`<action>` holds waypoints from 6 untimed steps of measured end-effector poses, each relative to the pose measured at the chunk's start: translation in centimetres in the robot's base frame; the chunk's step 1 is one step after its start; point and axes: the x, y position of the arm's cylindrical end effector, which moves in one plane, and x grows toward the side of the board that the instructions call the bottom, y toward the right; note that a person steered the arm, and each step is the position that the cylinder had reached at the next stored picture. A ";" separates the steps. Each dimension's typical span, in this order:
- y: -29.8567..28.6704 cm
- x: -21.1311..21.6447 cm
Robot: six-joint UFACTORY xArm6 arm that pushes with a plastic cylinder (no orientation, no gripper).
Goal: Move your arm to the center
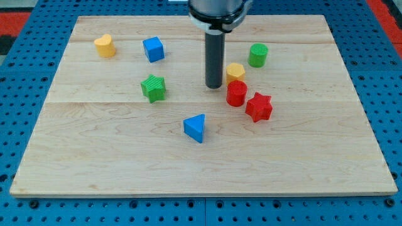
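My tip (pixel 213 86) stands on the wooden board (pixel 125 157), a little above its middle. Right of the tip lie a yellow hexagon block (pixel 235 71) and a red cylinder (pixel 236 93), both a short gap away. A red star block (pixel 259 107) sits right of the red cylinder. A green cylinder (pixel 258 55) is toward the view's upper right. A green star block (pixel 153 88) lies left of the tip. A blue triangle block (pixel 195 127) lies below it. A blue cube (pixel 153 49) and a yellow block (pixel 105 45) sit at the upper left.
The board rests on a blue perforated surface (pixel 25 113). A red area (pixel 12 19) shows at the view's top left corner. The arm's dark body (pixel 217 12) hangs over the board's top edge.
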 end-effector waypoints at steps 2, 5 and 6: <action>3.1 1.7; -2.5 2.7; -1.5 3.5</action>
